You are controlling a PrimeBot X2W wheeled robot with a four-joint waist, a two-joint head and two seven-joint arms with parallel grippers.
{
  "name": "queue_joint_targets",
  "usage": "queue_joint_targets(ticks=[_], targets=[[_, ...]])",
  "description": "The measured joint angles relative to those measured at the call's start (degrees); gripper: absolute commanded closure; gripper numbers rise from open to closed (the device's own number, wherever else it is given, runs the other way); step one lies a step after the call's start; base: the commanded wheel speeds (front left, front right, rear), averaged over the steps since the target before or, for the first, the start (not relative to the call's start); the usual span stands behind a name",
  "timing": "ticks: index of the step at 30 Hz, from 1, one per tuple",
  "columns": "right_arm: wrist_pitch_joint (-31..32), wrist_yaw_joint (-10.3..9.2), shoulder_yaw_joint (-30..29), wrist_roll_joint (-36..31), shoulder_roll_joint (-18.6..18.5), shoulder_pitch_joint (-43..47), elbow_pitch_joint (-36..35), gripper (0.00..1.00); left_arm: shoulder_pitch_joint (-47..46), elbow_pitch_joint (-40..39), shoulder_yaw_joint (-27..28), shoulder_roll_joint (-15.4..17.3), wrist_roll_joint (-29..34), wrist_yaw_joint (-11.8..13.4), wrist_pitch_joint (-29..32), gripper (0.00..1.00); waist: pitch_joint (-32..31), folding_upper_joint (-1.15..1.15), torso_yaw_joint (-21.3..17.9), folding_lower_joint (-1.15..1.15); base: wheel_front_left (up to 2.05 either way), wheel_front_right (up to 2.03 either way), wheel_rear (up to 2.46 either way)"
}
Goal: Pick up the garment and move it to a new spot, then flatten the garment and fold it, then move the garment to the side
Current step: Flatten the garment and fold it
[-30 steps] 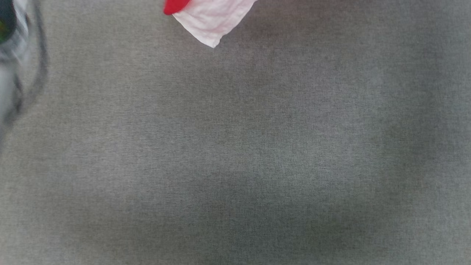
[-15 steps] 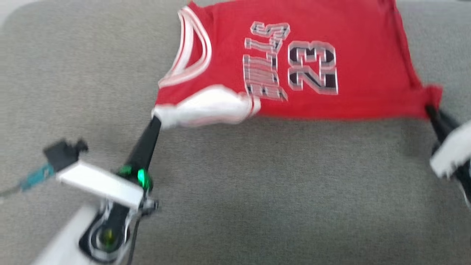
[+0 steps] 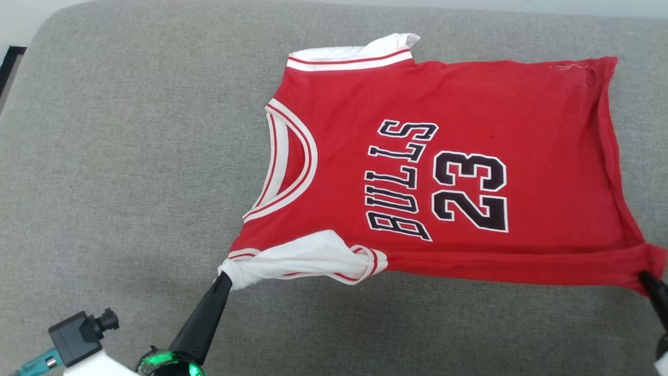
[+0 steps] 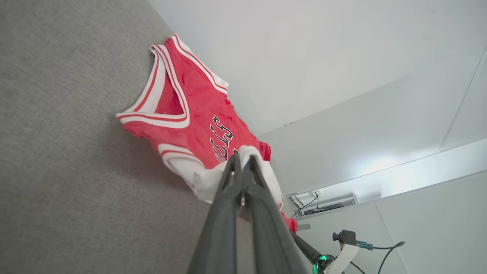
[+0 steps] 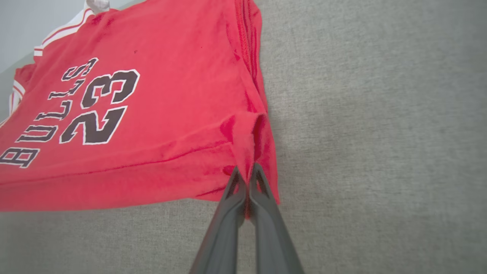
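I'm pinching the garment (image 3: pixel 548 120) w/ both: left gripper (image 3: pixel 223 275) clamping the white sleeve (image 3: pixel 302 256), right gripper (image 3: pixel 646 275) clamping the hem corner (image 3: pixel 652 258). It's lying spread on the grey cushion (image 3: pixel 104 156). Prob flattening step; next needs an even pull, then folding.

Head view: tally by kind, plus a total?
Jersey: 1, red
Grippers: 2, left gripper and right gripper, both shut on the jersey
Camera: 1, black, lower left
Grey surface: 1
Total: 5
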Motion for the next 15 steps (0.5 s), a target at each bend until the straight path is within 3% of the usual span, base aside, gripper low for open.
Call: queue_joint_targets(ticks=[6,15], targets=[[3.9,0.00,-1.7,-1.4,2.8,-1.6,-4.9,1.00,-3.8,0.2,-1.6,1.7,0.7,0.0,0.3,1.00,0.5,0.00,-0.7,0.00,0.00,0.00,0.00],[7.2,0.00,3.4,-2.2,2.3,-14.3,2.2,1.00,-20.0,8.8,-3.2,1.0,-1.9,0.0,6.4,1.00,2.3,0.00,-2.2,0.00,0.00,0.00,0.00]])
